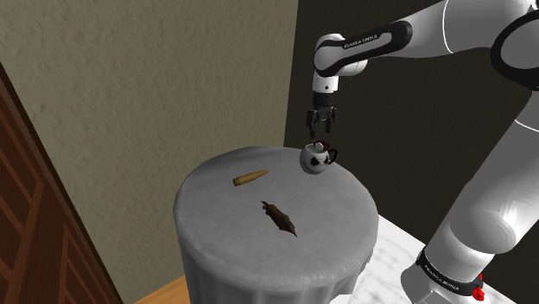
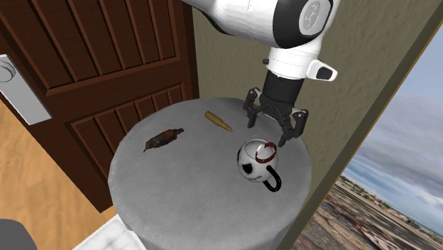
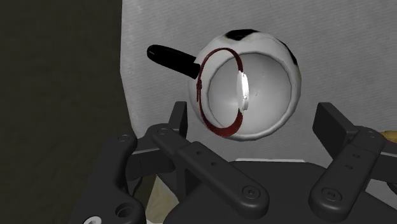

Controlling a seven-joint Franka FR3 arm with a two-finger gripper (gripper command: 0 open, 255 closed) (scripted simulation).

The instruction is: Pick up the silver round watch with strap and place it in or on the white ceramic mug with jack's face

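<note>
Tool released – spread wide above white mug, watch w/ red strap in its mouth

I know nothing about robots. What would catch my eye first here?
The round white mug with black patches, near the edge of the table, has a watch with a dark red strap lying in its mouth. Right above it hangs the black gripper, open and holding nothing. Farther along the table lie a tan pointed stick and a dark brown scrap.

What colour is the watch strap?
The strap is dark red, clearest in the wrist view, across the mouth of the mug.
</note>
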